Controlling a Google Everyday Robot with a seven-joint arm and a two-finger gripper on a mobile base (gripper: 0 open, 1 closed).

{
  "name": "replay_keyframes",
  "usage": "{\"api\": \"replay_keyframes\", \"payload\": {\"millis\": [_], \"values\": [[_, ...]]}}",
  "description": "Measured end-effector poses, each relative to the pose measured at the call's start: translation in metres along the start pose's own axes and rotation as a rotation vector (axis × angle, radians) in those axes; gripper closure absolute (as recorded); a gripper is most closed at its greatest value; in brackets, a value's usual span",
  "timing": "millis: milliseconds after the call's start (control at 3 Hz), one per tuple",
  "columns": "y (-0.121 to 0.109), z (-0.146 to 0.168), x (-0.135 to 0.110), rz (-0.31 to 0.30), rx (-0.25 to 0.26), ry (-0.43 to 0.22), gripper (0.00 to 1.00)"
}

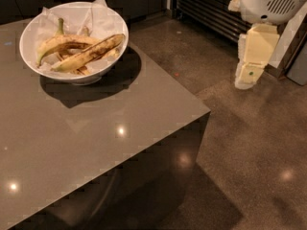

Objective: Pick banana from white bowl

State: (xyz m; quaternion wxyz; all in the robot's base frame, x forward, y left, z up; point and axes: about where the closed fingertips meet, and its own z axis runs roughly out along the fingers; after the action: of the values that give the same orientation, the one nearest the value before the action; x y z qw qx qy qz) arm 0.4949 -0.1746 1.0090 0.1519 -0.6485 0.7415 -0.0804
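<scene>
The white bowl [33, 32], lined with crinkled white paper, stands at the far left of the grey table [96, 128]. In it lies the banana [91, 52], long, nearly straight, yellow with heavy brown streaks, pointing up to the right. A shorter curved yellow banana [60, 43] with an upright green stem lies behind it. The gripper [248, 73] hangs at the upper right, off the table's right edge, over the floor and well away from the bowl. It holds nothing.
The table's right edge and near corner [208, 113] drop to a speckled brown floor [249, 152]. A dark slatted appliance front [206, 13] stands at the back, behind the arm's white housing [268, 1].
</scene>
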Motion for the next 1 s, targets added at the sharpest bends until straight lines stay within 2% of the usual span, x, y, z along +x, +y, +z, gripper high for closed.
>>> {"api": "replay_keyframes", "payload": {"millis": [333,667,1000], "values": [[-0.010,0.003,-0.009,-0.020,0.005,-0.031,0.00],[-0.036,0.010,-0.027,-0.052,0.003,-0.050,0.00],[-0.070,0.017,-0.062,-0.111,-0.009,-0.076,0.00]]}}
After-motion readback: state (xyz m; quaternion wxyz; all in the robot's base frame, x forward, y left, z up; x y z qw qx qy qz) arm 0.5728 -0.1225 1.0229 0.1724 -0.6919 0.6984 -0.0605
